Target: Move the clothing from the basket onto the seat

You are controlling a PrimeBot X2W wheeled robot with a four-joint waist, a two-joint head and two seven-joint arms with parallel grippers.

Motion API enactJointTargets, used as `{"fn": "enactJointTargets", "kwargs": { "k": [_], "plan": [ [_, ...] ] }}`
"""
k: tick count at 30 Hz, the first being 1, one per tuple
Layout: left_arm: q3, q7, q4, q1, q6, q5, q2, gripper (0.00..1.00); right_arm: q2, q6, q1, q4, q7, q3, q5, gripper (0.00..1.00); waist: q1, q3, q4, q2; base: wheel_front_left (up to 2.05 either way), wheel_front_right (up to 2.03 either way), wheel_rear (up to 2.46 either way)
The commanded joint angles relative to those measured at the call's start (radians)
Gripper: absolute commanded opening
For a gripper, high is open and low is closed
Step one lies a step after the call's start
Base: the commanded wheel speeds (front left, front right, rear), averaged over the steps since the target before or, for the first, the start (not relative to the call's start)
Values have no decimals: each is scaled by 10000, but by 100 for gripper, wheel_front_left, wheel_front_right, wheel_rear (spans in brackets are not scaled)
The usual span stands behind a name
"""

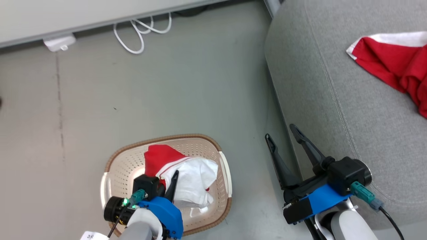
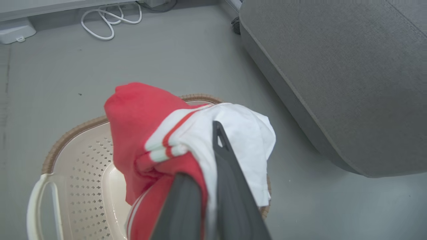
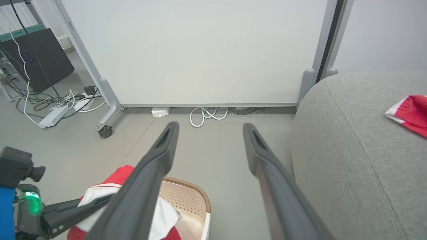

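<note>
A red and white garment of the clothing (image 1: 181, 171) hangs bunched over the cream basket (image 1: 116, 166) on the floor at lower left. My left gripper (image 1: 171, 181) is shut on this clothing (image 2: 186, 133), which drapes over one finger's tip above the basket (image 2: 83, 160). Another red garment (image 1: 397, 63) lies on the grey seat (image 1: 317, 83) at upper right. My right gripper (image 1: 282, 133) stands open and empty beside the seat's front edge; its wrist view shows the spread fingers (image 3: 156, 173), the seat (image 3: 350, 150), the basket (image 3: 190, 196) and the held clothing (image 3: 103, 193).
A coil of white cable (image 1: 140, 31) and a white box (image 1: 60, 42) lie on the grey floor by the far wall. In the right wrist view a wheeled panel frame (image 3: 106, 110) and more cables (image 3: 56, 103) stand at the left.
</note>
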State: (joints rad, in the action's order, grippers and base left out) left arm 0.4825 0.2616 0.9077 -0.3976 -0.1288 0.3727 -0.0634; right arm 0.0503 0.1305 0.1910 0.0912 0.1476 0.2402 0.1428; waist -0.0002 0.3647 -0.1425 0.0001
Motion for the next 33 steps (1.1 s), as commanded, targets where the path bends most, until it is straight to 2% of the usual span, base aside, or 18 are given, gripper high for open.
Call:
{"fn": "enactJointTargets", "kwargs": {
  "k": [1, 13, 33],
  "plan": [
    [129, 50, -95, 139, -19, 105, 12, 0, 2, 5, -196, 23, -61, -49, -32, 100, 2, -574, 402, -1, 0, 0, 0],
    [981, 50, -982, 399, -21, 345, -96, 0, 2, 5, -1142, 117, -412, -284, 60, 100, 2, -2029, 971, -1, 0, 0, 0],
    [2396, 50, -2145, -814, -20, 888, -35, 0, 2, 5, -1896, 158, -564, -442, 334, 100, 2, -3235, 1591, -1, 0, 0, 0]
  ]
}}
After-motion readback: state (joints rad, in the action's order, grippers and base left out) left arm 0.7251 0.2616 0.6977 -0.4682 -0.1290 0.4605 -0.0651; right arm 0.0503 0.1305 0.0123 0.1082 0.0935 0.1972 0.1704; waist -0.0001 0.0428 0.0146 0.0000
